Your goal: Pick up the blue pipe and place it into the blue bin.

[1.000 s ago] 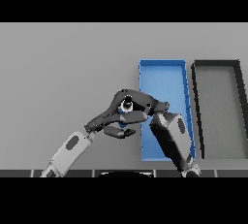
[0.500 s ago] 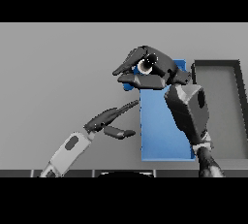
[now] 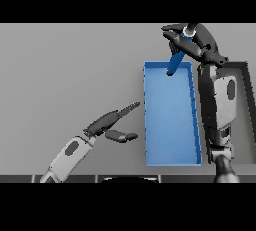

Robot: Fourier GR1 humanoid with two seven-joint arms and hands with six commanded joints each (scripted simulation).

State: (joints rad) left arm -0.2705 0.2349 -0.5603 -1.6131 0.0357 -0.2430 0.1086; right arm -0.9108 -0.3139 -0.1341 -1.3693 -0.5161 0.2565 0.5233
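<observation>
The blue pipe point(image 3: 178, 56) hangs tilted above the far end of the blue bin point(image 3: 171, 120), its lower tip near the bin's back wall. My right hand point(image 3: 196, 40) is shut on the pipe's upper end, fingers curled round it, high over the bin's far edge. My left hand point(image 3: 111, 124) lies open low over the table just left of the bin, fingers straight and pointing toward the bin's left wall.
A black bin point(image 3: 247, 105) stands right of the blue one, mostly hidden behind my right forearm point(image 3: 219, 110). Grey table point(image 3: 70, 75) spreads to the left and behind.
My right hand has carried the pipe farther back and to the right, from the bin's near-left area to above its far end. The left hand has stayed left of the bin.
</observation>
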